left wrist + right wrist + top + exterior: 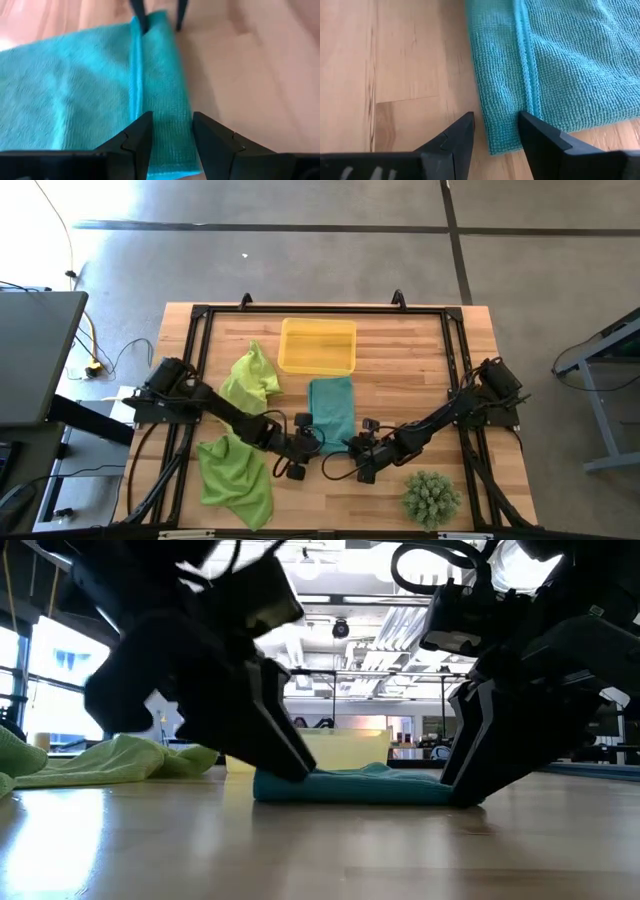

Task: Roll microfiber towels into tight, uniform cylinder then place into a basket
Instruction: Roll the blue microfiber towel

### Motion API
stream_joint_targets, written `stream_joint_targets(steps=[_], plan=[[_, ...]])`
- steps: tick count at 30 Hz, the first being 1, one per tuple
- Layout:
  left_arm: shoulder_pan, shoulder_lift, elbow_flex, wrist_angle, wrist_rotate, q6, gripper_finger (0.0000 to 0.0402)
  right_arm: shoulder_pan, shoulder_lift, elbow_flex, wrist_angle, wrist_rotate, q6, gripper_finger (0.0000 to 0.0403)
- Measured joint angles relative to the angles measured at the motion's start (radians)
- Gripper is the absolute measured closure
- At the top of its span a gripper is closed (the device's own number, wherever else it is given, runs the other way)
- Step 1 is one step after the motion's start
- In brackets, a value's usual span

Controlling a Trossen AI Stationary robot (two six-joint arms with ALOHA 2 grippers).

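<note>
A teal microfiber towel [332, 410] lies flat on the wooden table, just near of the yellow basket [318, 362]. Its near edge is folded over into a narrow strip [165, 95]. My left gripper [172, 137] stands open at the strip's left end. My right gripper [495, 137] stands open at its right end. The right one reaches down to the table [298, 772] [460, 795]; the left one is still just above it. Two lime-green towels lie crumpled at the left, one [250, 380] beside the basket and one [236, 480] by the near edge. My left gripper straddles the folded strip's left end [170, 150], its fingers slanting down from the table's left. One fingertip [142, 135] is above the fold's seam, the other [210, 137] above the strip's outer edge. The towel lies flat and slack. My right gripper straddles the strip's right end [502, 130], slanting down from the table's right. One fingertip [537, 135] sits on the cloth at the seam. The other [462, 135] is on bare wood just off the near edge. The towel stays flat on the table.
A spiky green ball-shaped plant [432, 498] stands at the near right. A black frame [200, 315] runs round the table's edges. Bare wood lies between the teal towel and the near edge.
</note>
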Motion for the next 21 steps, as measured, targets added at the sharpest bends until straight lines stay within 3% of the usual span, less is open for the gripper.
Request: stream_joint_targets(steps=[15, 21], plan=[[0.007, 0.022, 0.003, -0.078, 0.047, -0.097, 0.0271, 0.001, 0.001, 0.0, 0.003, 0.024, 0.016, 0.0256], [0.013, 0.024, 0.004, -0.088, 0.038, -0.189, 0.0312, 0.0, 0.002, 0.0, -0.003, 0.032, 0.044, 0.0308]])
